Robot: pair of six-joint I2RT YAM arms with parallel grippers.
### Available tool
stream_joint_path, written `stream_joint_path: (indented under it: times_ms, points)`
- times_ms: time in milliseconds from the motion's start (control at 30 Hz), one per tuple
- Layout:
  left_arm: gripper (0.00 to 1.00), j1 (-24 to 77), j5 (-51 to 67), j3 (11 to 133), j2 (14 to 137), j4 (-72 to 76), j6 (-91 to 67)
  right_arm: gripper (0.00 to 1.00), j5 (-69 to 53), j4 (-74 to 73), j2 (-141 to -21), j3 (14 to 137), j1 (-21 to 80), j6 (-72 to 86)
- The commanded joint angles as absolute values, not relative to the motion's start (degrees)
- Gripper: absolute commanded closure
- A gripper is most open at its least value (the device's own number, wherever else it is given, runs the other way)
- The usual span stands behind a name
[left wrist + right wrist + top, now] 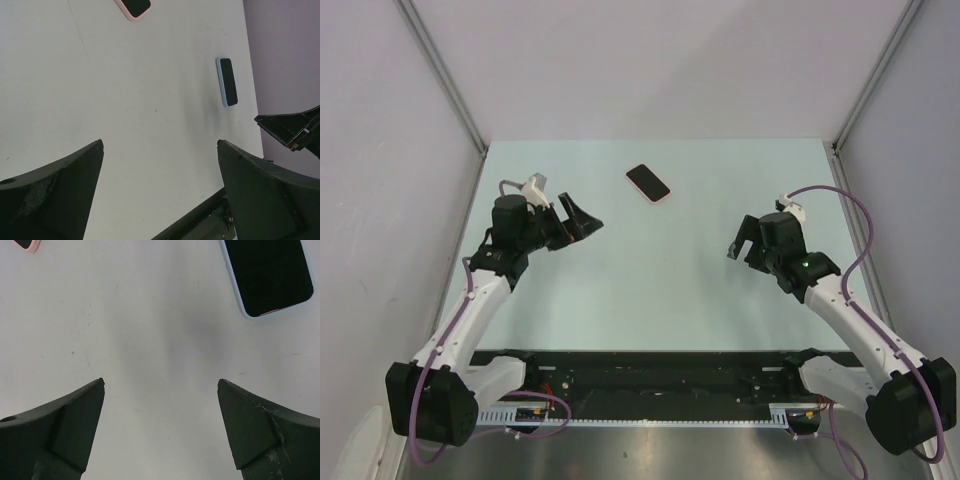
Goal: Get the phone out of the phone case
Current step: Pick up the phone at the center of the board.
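Note:
A black-screened phone in a pink case (648,183) lies flat at the far middle of the table; it also shows at the top of the left wrist view (133,8) and as a corner in the right wrist view (27,245). A second phone in a light-blue case (226,81) lies flat on the right, and is close ahead of my right gripper in its wrist view (267,272); the right arm hides it from above. My left gripper (582,225) is open and empty above bare table (160,142). My right gripper (738,240) is open and empty (160,381).
The pale table (650,300) is walled by grey panels at the back and sides. A black rail (660,375) runs along the near edge between the arm bases. The right gripper's fingers (292,130) show at the right edge of the left wrist view.

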State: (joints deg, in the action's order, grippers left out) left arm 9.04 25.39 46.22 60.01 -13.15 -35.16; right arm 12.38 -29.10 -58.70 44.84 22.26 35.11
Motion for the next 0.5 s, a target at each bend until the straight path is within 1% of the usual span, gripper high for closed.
stream_joint_path:
  times_ms: [0, 100, 167, 333, 467]
  points:
    - [0.00, 9.2, 23.6, 48.1, 60.1, -13.6, -36.2, 0.00, 13.7, -29.1, -59.3, 46.1, 22.1, 34.3]
    - [0.00, 9.2, 22.8, 47.8, 60.1, -13.6, -36.5, 0.00, 13.8, -29.0, -59.2, 46.1, 21.8, 33.8]
    - [0.00, 9.2, 20.1, 48.0, 60.5, -13.9, -36.9, 0.00, 13.7, -28.8, -58.9, 46.1, 21.7, 33.1]
    - [0.00, 9.2, 19.0, 49.3, 62.1, -16.0, -37.6, 0.00, 15.6, -29.4, -58.0, 47.5, 20.0, 27.1]
    - [0.00, 9.2, 17.8, 48.6, 61.7, -16.1, -38.5, 0.00, 14.3, -30.5, -61.4, 51.2, 13.2, 19.8]
